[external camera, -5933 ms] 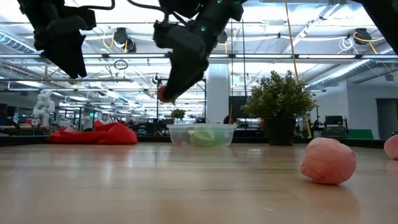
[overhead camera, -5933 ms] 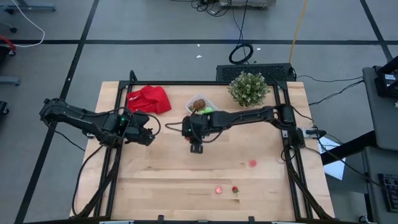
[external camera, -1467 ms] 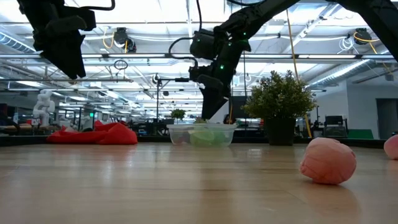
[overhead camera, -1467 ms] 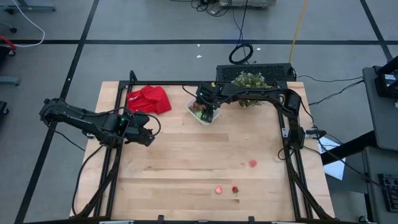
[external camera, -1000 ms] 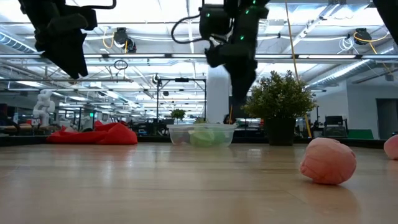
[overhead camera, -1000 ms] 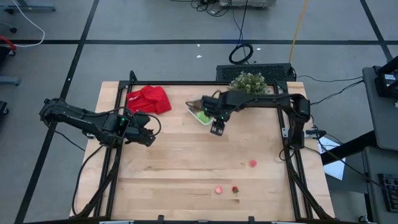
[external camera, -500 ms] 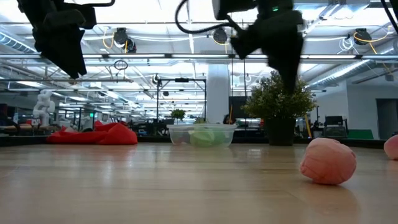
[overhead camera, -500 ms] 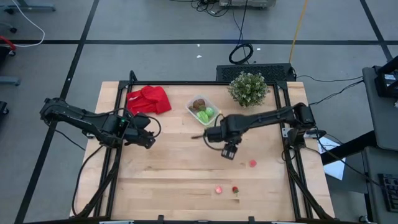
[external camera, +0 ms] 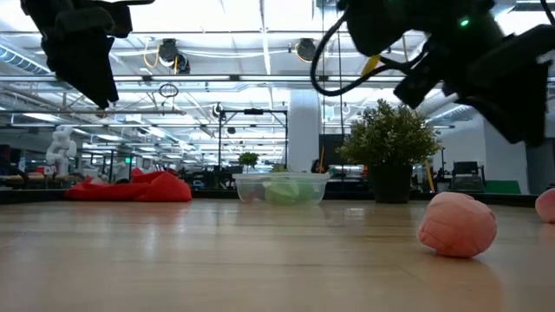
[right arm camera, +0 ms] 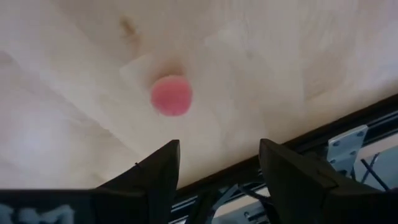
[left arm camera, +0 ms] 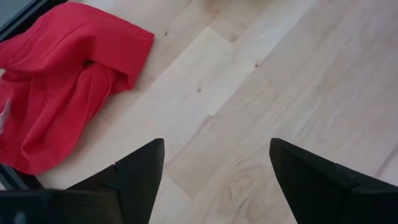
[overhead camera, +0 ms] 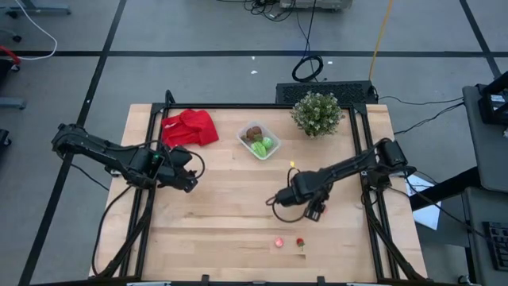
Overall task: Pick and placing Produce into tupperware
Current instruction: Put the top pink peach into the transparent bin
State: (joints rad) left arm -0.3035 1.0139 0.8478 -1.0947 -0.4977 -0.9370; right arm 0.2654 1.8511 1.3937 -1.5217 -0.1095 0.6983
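The clear tupperware (overhead camera: 259,141) stands at the table's far middle with several brown and green pieces of produce inside. A small pink round piece (right arm camera: 171,95) lies on the wood just ahead of my right gripper (right arm camera: 217,171), which hangs open above it near the table's right side (overhead camera: 314,210), touching nothing. Two more small red and pink pieces (overhead camera: 279,241) (overhead camera: 300,242) lie near the front edge; one pink piece (external camera: 458,224) shows large in the low view. My left gripper (overhead camera: 187,179) waits open above bare wood at the left (left arm camera: 214,171).
A crumpled red cloth (overhead camera: 190,127) lies at the far left, close to my left gripper (left arm camera: 56,81). A bushy potted plant (overhead camera: 317,114) stands at the far right, beside the tupperware. The table's black frame rail (right arm camera: 348,146) runs close past the pink piece.
My right gripper has swung from beside the tupperware toward the table's near right, sinking a little and tipping more steeply down, and now hangs over the pink piece. The tupperware has not moved, but my right gripper no longer holds the reddish piece it held earlier.
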